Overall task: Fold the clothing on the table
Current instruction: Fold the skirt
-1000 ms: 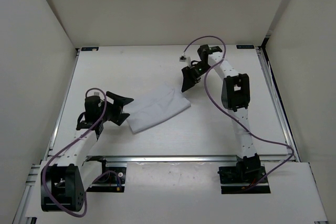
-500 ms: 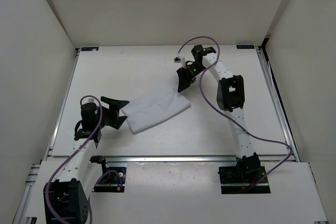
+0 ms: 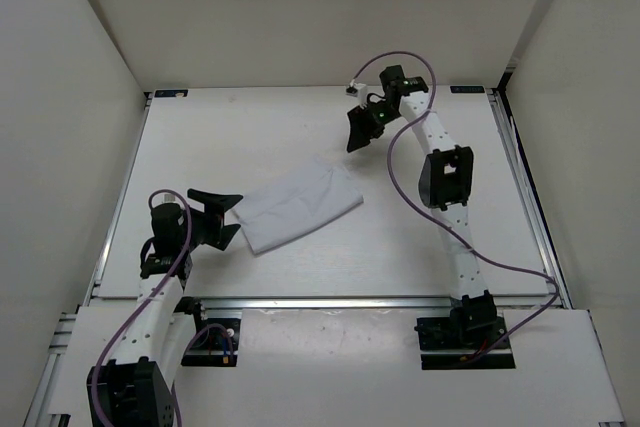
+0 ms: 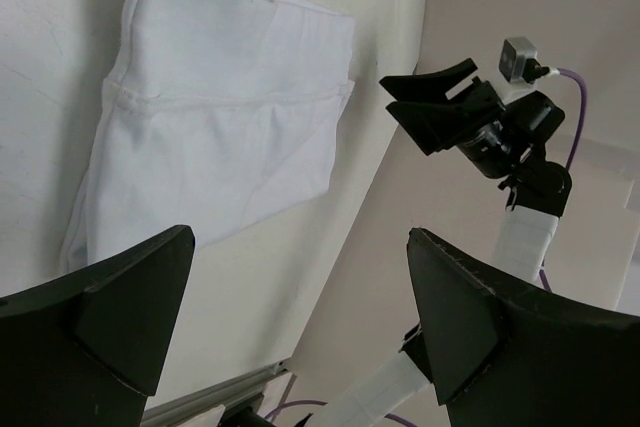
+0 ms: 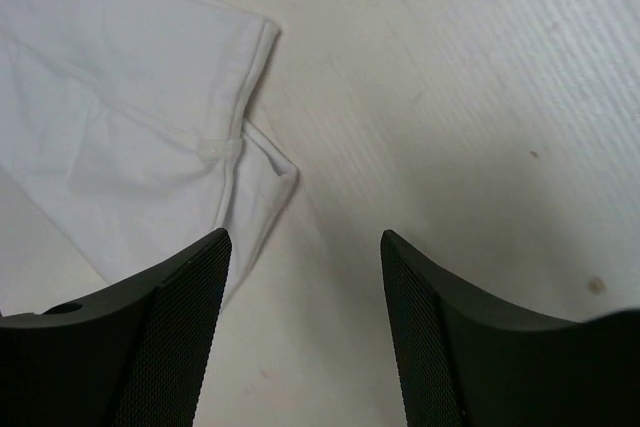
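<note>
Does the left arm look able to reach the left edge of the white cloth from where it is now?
Probably yes. The left end effector is open and right beside the edge of the cloth, with nothing standing between them.

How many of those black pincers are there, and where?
2. The left pincer sits open beside the left end of the clothing; the right pincer, also open, hangs over the table past its far corner. Neither holds anything.

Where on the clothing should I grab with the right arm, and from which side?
I'd pinch the clothing at its far right corner, where the stacked hems end on bare table. It lies flat, so come steeply from above on the right side, one finger slipping under the edge. The right gripper, open, is nearest.
</note>
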